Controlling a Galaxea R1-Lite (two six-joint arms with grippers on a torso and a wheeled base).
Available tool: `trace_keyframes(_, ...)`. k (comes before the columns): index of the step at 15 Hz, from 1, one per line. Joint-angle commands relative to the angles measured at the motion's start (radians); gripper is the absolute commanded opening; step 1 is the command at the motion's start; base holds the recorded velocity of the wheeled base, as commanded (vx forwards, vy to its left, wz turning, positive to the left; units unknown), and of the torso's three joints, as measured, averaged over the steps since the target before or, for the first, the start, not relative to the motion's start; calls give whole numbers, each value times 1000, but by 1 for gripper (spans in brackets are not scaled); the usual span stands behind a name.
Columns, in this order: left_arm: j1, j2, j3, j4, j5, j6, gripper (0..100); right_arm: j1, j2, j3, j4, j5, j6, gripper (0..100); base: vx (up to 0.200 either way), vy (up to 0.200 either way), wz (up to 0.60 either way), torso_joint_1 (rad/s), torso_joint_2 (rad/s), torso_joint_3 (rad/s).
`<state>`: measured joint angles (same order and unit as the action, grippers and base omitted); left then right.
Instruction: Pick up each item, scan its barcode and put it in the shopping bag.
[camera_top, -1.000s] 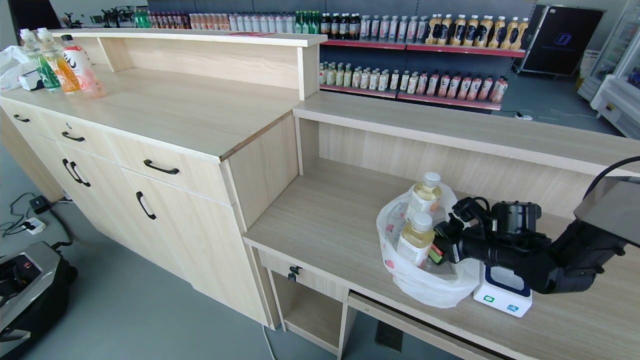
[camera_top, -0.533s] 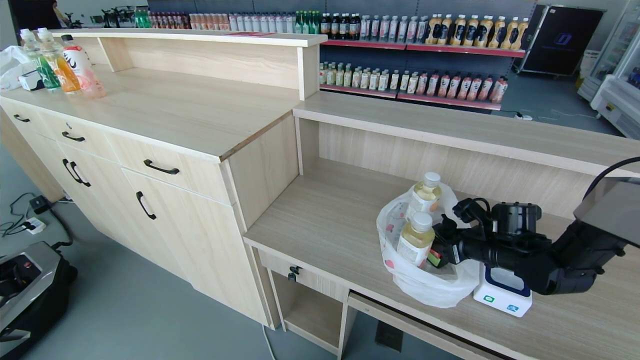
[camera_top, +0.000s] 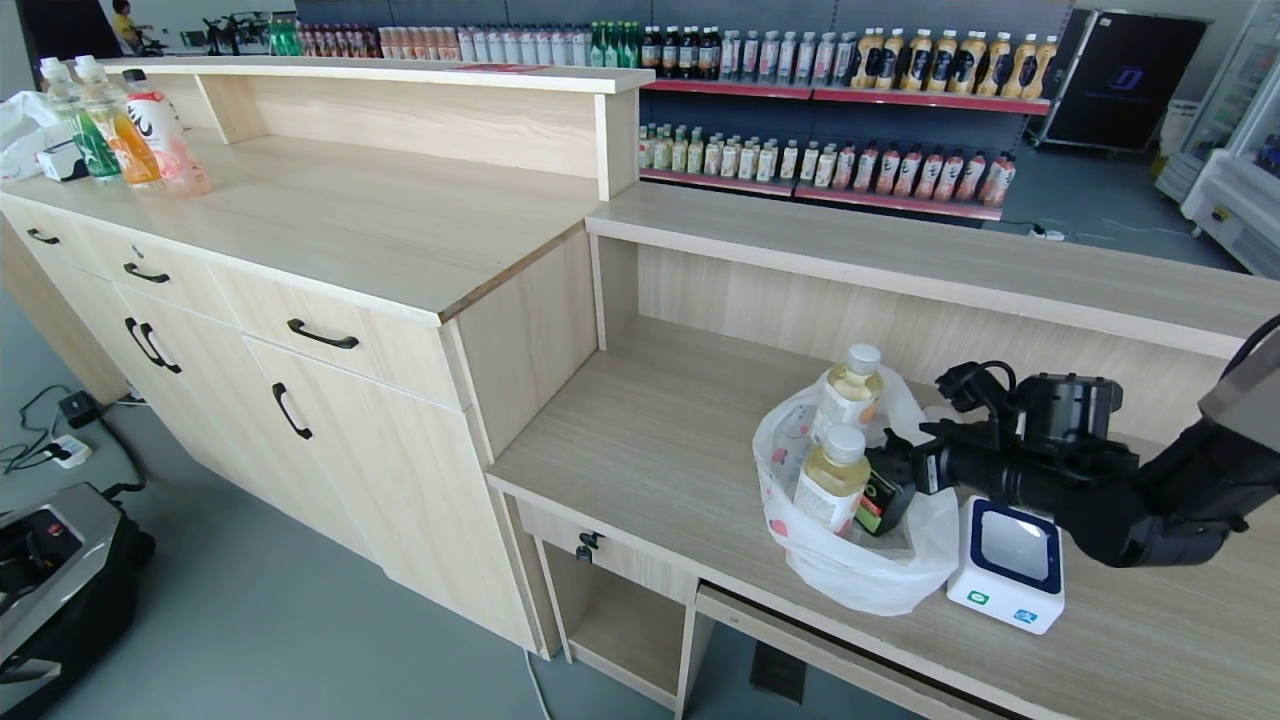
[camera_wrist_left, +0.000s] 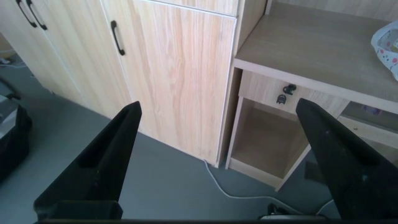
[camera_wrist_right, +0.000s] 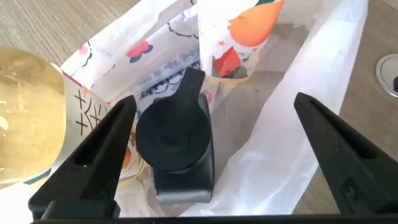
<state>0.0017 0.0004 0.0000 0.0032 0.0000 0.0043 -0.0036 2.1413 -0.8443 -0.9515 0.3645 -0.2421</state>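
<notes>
A: The right gripper: where is it, and how do the jaws stand?

B: At the mouth of the white plastic shopping bag with a printed pattern, on the lower pale-wood counter. Jaws spread wide, gripping nothing.

A: And the item?

B: A small dark bottle with a black cap and a red-and-green label. It lies inside the bag, in the gap between the two open fingers, nearer one than the other. From the right wrist view its cap points up at the camera. Cannot tell whether it brushes the closer finger.

A: What else is in the bag?

B: Two clear bottles of pale yellow drink with white caps, both upright. The nearer yellow bottle is just beside the dark one. The farther yellow bottle stands behind it.

A: The scanner?

B: A white box scanner with a blue-rimmed window, on the counter just beside the bag.

A: The left gripper?

B: Held high, jaws wide apart and empty, facing a pale-wood cabinet door and grey floor.
</notes>
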Motion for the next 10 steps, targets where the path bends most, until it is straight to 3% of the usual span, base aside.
trace_keyframes(1, 0, 0, 0, 0, 0, 0, 100, -18, -101, -6, 2, 1, 10, 100, 0, 0, 0, 0, 0, 0)
trace_keyframes(5, 0, 0, 0, 0, 0, 0, 100, -32, -348, 119, 42, 1, 1, 100, 0, 0, 0, 0, 0, 0)
trace_keyframes(7, 0, 0, 0, 0, 0, 0, 100, -73, -466, 197, 30, -41, -123, 100, 0, 0, 0, 0, 0, 0)
trace_keyframes(10, 0, 0, 0, 0, 0, 0, 100, -113, -551, 200, 46, -58, -151, 100, 0, 0, -600, -2, 1, 4)
